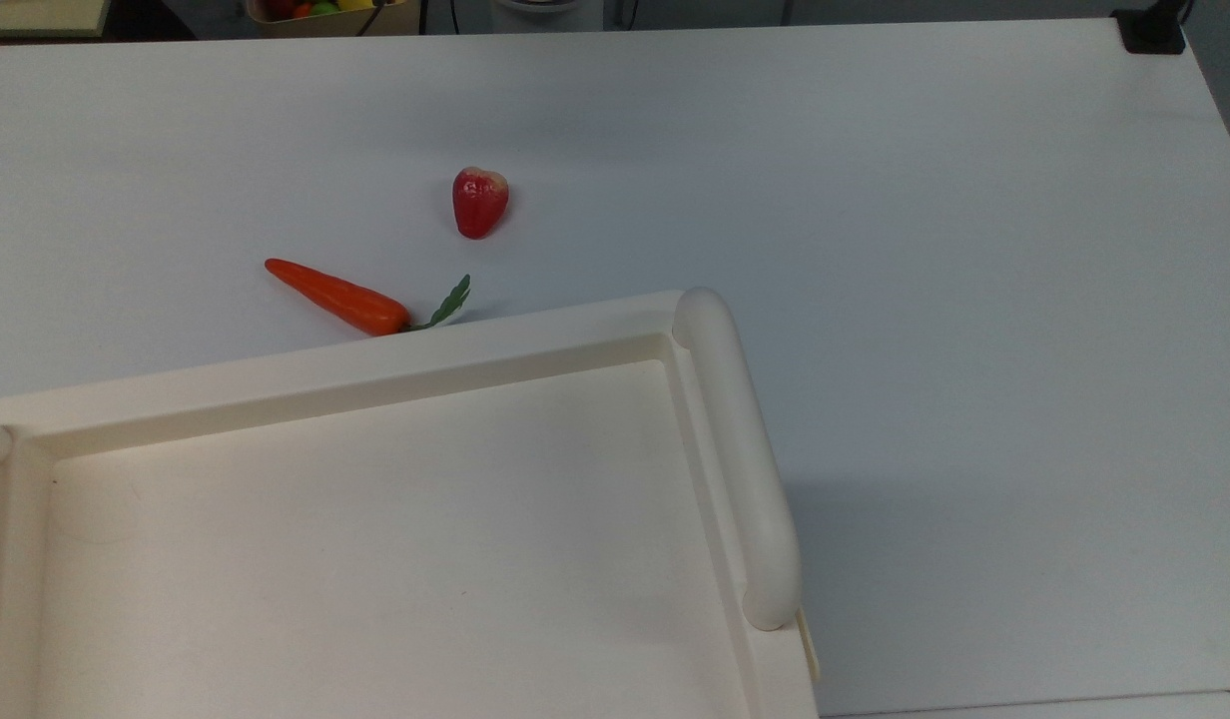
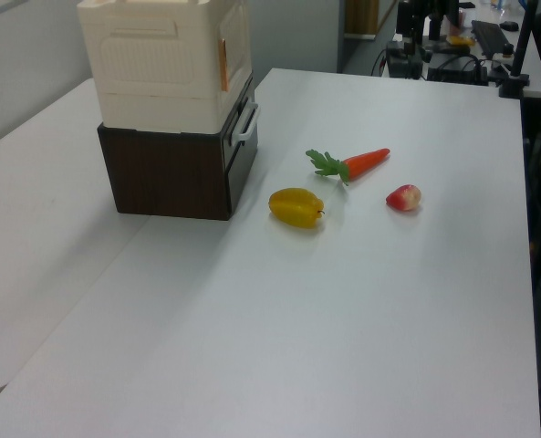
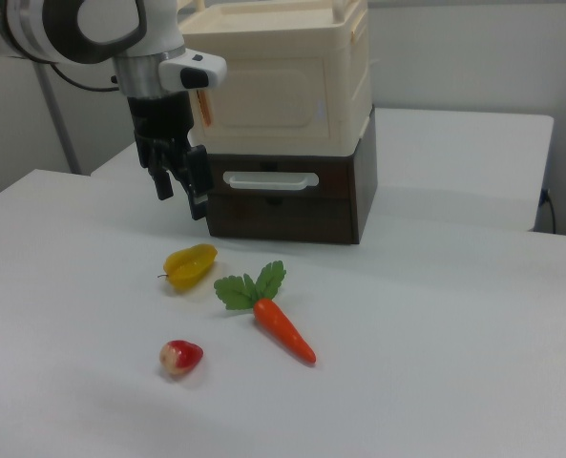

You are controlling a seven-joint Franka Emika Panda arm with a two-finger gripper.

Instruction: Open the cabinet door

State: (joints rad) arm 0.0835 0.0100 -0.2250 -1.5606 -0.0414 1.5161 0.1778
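Your arm enters from right view's upper left, wrist vertical, gripper (image 3: pixel 182 188) pointing down, fingers wide open, holding nothing, hanging just above counter (image 3: pixel 435 363). Gripper sits just off cabinet's (image 3: pixel 283 76) front left corner in right view. Cabinet door (image 3: pixel 268 86) is on cream front, looks closed. Cabinet stacked on dark drawer unit (image 3: pixel 292 205). Recessed top (image 1: pixel 375 539) holds nothing.

We see wide white desk (image 2: pixel 361 310), matte, evenly lit, soft shadows. Second white desk (image 3: pixel 473 162) behind it in right view, pale plain wall (image 3: pixel 473 57) beyond. In left view, cluttered dark workstation (image 2: pixel 452 46) at far end, grey wall (image 2: pixel 24 64) at left view's left.
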